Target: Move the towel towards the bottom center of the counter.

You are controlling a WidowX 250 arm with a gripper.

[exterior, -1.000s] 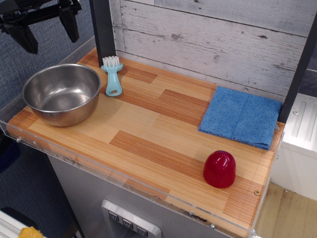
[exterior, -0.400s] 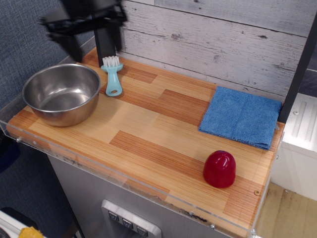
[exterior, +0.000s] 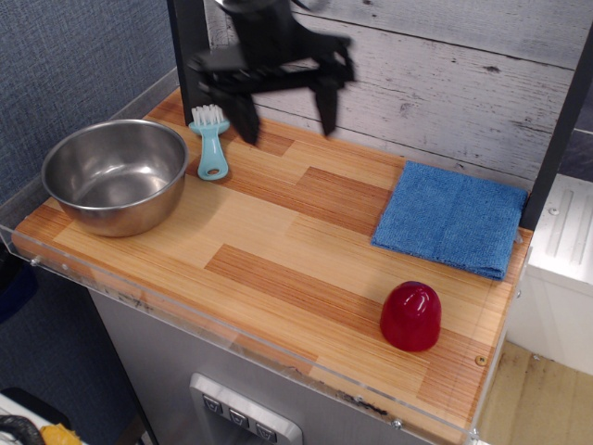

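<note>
The towel (exterior: 451, 218) is a flat folded blue cloth lying at the far right of the counter (exterior: 278, 250), against the whitewashed plank wall. My gripper (exterior: 285, 120) is black and hangs in the air over the back middle of the counter, to the left of the towel and well apart from it. Its two fingers (exterior: 246, 119) point down with a wide gap between them, so it is open and empty. The image of it is blurred by motion.
A steel bowl (exterior: 115, 174) stands at the left end. A light blue brush (exterior: 211, 141) lies beside it at the back. A red dome-shaped object (exterior: 410, 316) stands near the front right, just in front of the towel. A clear acrylic rim (exterior: 232, 338) runs along the front edge.
My gripper has swept from the upper left corner, above the bowl, rightward to over the back middle of the counter. The towel and other objects have not moved.
</note>
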